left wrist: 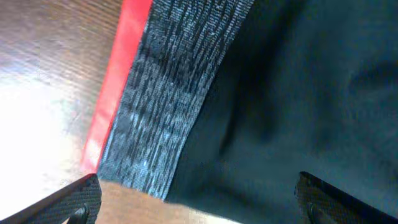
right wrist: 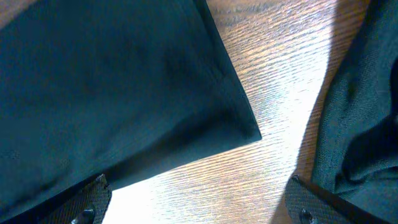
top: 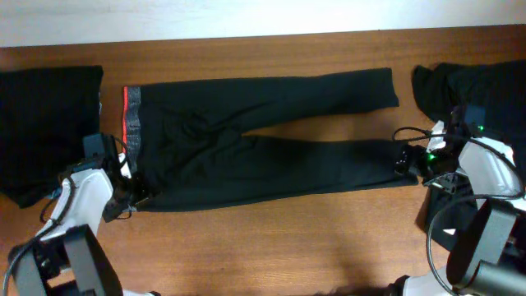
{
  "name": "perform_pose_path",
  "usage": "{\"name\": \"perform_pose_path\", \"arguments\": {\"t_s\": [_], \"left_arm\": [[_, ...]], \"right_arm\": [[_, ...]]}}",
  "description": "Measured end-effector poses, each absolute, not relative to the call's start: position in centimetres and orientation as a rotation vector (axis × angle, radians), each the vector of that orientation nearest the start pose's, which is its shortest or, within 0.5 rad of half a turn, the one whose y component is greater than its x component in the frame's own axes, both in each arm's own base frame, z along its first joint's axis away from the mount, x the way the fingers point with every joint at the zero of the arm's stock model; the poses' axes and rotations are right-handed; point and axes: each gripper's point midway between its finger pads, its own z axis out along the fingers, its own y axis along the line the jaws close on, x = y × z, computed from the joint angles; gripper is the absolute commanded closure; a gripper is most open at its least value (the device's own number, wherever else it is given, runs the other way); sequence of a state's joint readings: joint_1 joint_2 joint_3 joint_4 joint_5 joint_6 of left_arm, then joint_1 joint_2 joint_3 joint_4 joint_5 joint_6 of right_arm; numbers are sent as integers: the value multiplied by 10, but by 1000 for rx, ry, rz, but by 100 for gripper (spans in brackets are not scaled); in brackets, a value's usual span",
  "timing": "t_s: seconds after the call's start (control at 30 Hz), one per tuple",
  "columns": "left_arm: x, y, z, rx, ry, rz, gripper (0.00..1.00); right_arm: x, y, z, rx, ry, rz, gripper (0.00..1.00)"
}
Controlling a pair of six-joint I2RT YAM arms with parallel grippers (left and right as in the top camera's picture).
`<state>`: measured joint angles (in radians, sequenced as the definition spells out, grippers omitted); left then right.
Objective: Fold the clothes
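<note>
A pair of long black trousers of soft fabric (top: 263, 140) lies spread flat across the brown wooden surface (top: 271, 247). Its red-edged grey waistband (top: 131, 123) is to the robot's left and both legs run out to the right, the far leg angled slightly away from the near one. A flat black garment (top: 45, 123) sits beyond the waistband on the left, and a crumpled black garment (top: 485, 90) lies past the leg ends on the right.

The left end effector (top: 136, 196) hangs at the near corner of the waistband, jaws spread wide with nothing between them. Its wrist view shows the grey band and red edge just ahead of both fingertips. The right end effector (top: 405, 160) stands about as wide, also empty, at the near leg's hem (right wrist: 249, 130), whose corner lies flat on bare wood.

The trousers look light and limp, so they will probably sag and drag rather than hold shape. The thicker waistband corner and the stitched hem corner seem the firmest places to pinch, catching both layers. Lifting the two ends together should keep the cloth from bunching
</note>
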<state>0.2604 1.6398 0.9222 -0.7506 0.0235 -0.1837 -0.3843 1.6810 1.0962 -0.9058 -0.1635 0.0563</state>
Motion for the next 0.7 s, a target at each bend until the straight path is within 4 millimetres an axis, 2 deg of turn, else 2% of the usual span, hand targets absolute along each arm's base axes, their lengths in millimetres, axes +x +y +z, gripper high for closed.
{"name": "perform_pose_path", "arguments": {"t_s": [0.17,0.33,0.47,0.7], "left_arm": [[280,70,5,-672,2985,-36,1],[277,69,5,-675,2995,-37,1],[263,65,2,-690,3059,-48,2],[262,64,1,-760,3051,-47,2]], "right_arm": [[297,-90,43,652,2956,225,6],[297,-90,38,655,2968,229,6],[296,-90,30,664,2989,236,6],[295,-89,22,670,3009,243,9]]}}
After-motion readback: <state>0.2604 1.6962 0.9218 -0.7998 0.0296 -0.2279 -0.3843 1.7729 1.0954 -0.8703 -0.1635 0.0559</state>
